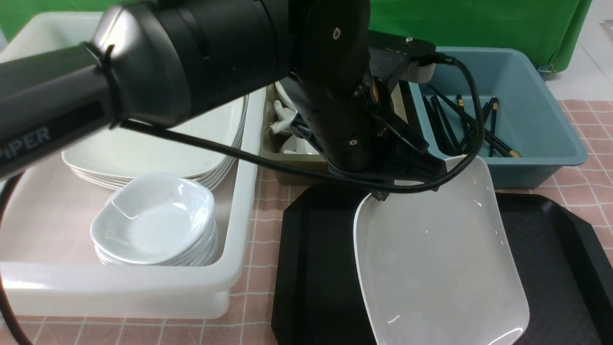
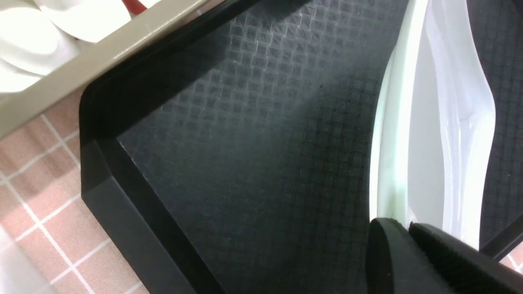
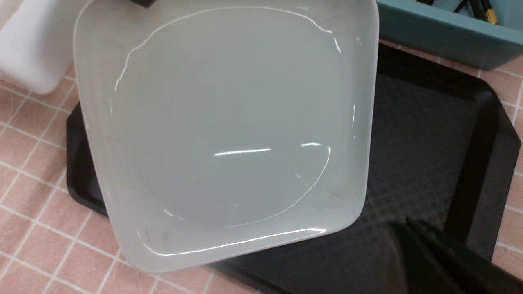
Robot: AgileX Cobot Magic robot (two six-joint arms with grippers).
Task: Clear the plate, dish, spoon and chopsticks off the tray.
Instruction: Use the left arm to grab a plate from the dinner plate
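The left claw (image 2: 408, 228) was clamped on the plate (image 1: 440, 258), tilted above the tray (image 1: 316, 268) at lower right; the right claw (image 3: 408, 224) was closed, empty. Plate removal seemed underway, next needing a lift toward the bin (image 1: 191, 287) at left.

We counted one tray (image 1: 325, 268), one plate (image 1: 440, 258) over it, two white stacks (plates (image 1: 191, 139), dishes (image 1: 153, 220)), one olive bin (image 1: 299, 165), one blue bin (image 1: 517, 170).

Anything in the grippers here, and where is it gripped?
Left gripper: glossy white squarish plate, by its rim. Right gripper: nothing.
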